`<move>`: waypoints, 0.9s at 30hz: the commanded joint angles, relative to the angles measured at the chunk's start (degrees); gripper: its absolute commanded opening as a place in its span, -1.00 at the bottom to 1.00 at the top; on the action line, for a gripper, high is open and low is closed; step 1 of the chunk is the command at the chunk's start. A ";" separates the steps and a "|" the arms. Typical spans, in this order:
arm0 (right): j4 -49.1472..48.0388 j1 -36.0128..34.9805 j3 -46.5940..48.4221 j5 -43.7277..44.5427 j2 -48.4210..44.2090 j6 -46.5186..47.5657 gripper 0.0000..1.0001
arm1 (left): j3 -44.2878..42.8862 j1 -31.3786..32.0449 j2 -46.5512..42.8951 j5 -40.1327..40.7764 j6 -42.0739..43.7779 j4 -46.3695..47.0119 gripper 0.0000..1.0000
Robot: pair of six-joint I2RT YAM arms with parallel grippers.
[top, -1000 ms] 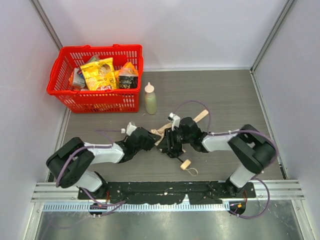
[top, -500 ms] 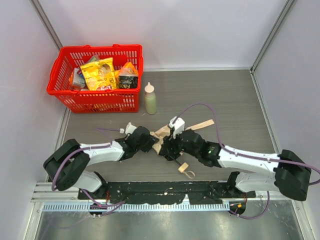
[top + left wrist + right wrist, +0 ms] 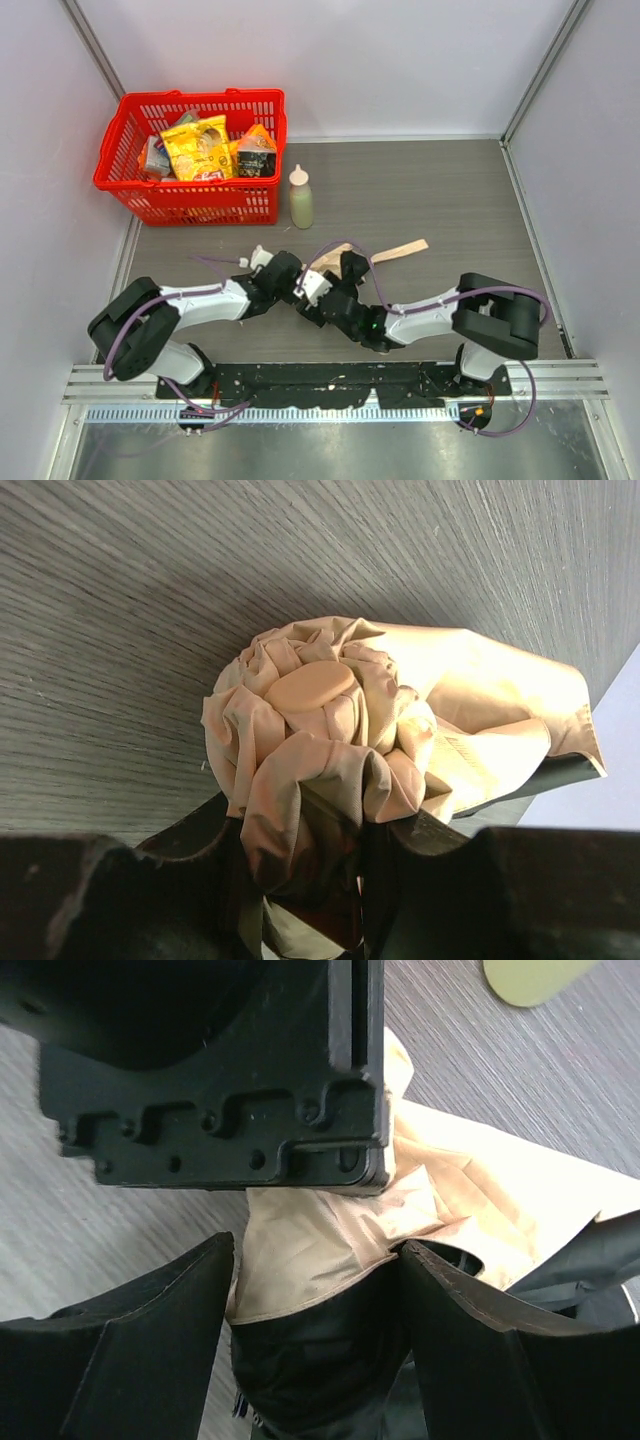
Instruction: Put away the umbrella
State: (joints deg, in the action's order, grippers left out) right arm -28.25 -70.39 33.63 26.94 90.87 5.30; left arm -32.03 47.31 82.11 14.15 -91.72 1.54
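The umbrella [image 3: 330, 261] lies at mid-table as a beige folded bundle, with a flat strap [image 3: 404, 249] sticking out to the right. My left gripper [image 3: 287, 277] is shut on its bunched top end. In the left wrist view the fabric and its round cap [image 3: 308, 685] bulge out above my left gripper [image 3: 310, 825]. My right gripper [image 3: 308, 296] sits just right of the left one. In the right wrist view my right gripper [image 3: 318, 1260] stands open, with the umbrella's beige cloth [image 3: 330, 1240] and dark lining between its jaws. The handle is hidden under the right arm.
A red basket [image 3: 200, 205] with snack packets stands at the back left. A pale green squeeze bottle [image 3: 301, 200] stands beside it, just behind the umbrella. The left gripper's black body [image 3: 230, 1060] fills the top of the right wrist view.
The right arm has folded in and its gripper has stayed next to the left gripper, jaws opening wider. The knob handle is now covered. The left gripper has held its place.
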 commanded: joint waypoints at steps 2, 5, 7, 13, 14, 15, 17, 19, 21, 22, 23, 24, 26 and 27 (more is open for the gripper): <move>-10.14 -1.94 1.18 16.01 7.47 5.32 0.40 | 1.36 0.50 0.34 1.67 -1.26 -13.67 -1.00; -14.35 -2.47 1.62 22.53 13.52 7.70 0.20 | 0.57 0.59 -0.10 1.93 -2.40 -15.16 -1.00; -17.61 -2.38 1.35 23.51 16.69 9.54 -0.08 | 0.39 0.50 -0.45 2.46 -3.19 -16.13 -1.00; -22.98 -1.68 -1.45 14.83 20.40 9.64 -0.99 | 1.18 0.50 -3.43 5.61 -4.78 -15.78 -0.95; -24.90 -1.33 -3.11 10.55 20.31 9.47 -0.98 | 1.62 0.50 -4.40 6.67 -4.87 -15.34 -0.76; -25.62 -0.11 -3.91 4.50 20.14 8.68 -0.99 | 2.06 0.50 -5.72 7.81 -4.78 -14.99 -0.46; -27.02 2.09 -5.76 -3.76 19.52 6.93 -0.99 | 3.28 0.33 -8.61 10.27 -3.91 -14.81 0.10; -29.40 5.34 -7.87 -14.48 18.91 5.17 -0.99 | 5.13 -0.46 -12.13 11.42 -2.24 -13.33 0.48; -30.55 8.33 -8.75 -24.84 18.55 2.28 -0.99 | 7.84 -1.95 -17.47 11.69 -1.27 -11.66 0.81; -30.98 10.25 -8.84 -28.66 18.47 0.00 -0.99 | 9.69 -2.83 -19.68 11.51 -0.22 -9.56 0.99; -31.77 11.06 -8.93 -33.39 18.73 -1.24 -0.98 | 12.06 -3.62 -22.23 11.25 0.49 -8.15 0.99; -32.65 13.41 -9.02 -37.01 19.08 -3.78 -0.99 | 13.30 -4.58 -24.78 11.16 0.67 -7.26 0.99; -32.83 15.45 -8.40 -44.41 19.69 -7.13 -0.99 | 15.76 -5.38 -28.82 10.90 2.41 -4.20 0.99; -32.83 15.89 -8.32 -48.08 19.87 -8.02 -0.98 | 16.38 -5.39 -30.24 10.81 3.21 -2.79 0.99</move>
State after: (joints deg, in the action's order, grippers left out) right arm -66.11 -57.43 27.38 -0.54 106.87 9.69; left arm -18.81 43.40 56.90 21.93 -92.62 -5.04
